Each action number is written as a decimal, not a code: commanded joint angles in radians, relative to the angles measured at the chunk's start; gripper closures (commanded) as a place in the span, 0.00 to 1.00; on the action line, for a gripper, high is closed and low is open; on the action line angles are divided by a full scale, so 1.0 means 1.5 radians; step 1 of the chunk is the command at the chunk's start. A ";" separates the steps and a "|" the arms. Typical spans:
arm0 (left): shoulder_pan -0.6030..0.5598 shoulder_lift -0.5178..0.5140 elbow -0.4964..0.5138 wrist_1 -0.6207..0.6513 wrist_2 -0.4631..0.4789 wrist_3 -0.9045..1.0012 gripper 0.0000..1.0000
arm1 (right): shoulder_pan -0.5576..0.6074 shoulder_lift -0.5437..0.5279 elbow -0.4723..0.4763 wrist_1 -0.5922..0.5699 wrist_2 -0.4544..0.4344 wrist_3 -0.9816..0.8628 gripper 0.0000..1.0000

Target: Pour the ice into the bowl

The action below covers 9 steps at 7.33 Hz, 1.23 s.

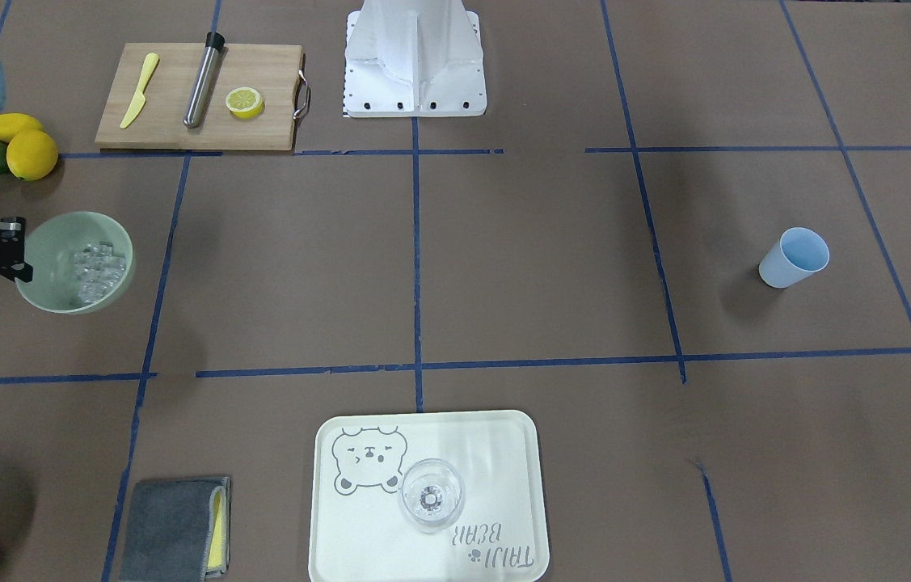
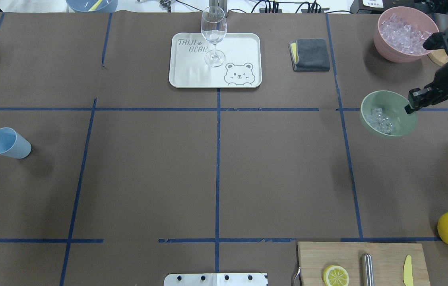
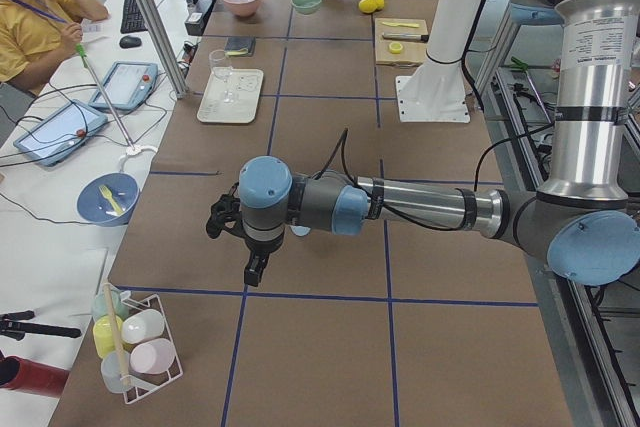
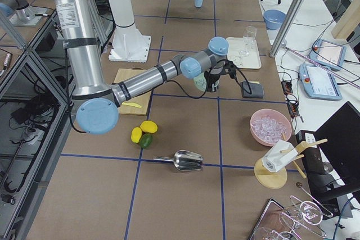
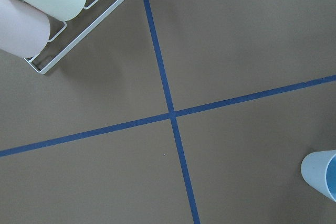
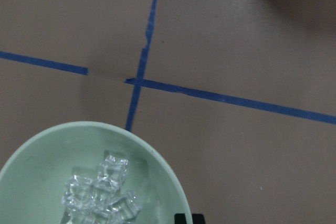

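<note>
The sage-green bowl (image 1: 43, 242) is held above the table by my right gripper at the robot's far right and holds a heap of clear ice cubes (image 1: 98, 271). Bowl (image 2: 390, 101) and ice (image 2: 381, 119) also show in the overhead view. My right gripper (image 2: 409, 108) points down at the bowl's outer rim. In the right wrist view its fingertips (image 6: 181, 217) lie close together against the rim of the bowl (image 6: 47, 171), seemingly pinching it. My left gripper (image 3: 233, 247) hovers near the empty light blue cup (image 2: 9, 143); I cannot tell whether it is open or shut.
A pink bowl (image 2: 390, 53) of ice stands beyond the green bowl. A metal scoop (image 4: 187, 161) lies on the table. A tray (image 1: 504, 453) carries a wine glass (image 1: 431, 495). A grey cloth (image 1: 172, 529), lemons (image 1: 31, 153) and a cutting board (image 1: 172, 129) are around.
</note>
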 commanded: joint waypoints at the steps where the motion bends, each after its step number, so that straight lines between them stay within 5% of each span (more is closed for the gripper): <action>1: 0.001 0.000 0.001 0.000 -0.017 0.000 0.00 | 0.008 -0.062 -0.003 0.045 0.004 0.018 1.00; 5: 0.002 0.000 0.001 -0.007 -0.018 0.000 0.00 | -0.022 -0.083 -0.150 0.347 -0.002 0.168 1.00; 9: 0.003 0.000 0.004 -0.016 -0.019 0.000 0.00 | -0.075 -0.088 -0.149 0.401 -0.028 0.230 1.00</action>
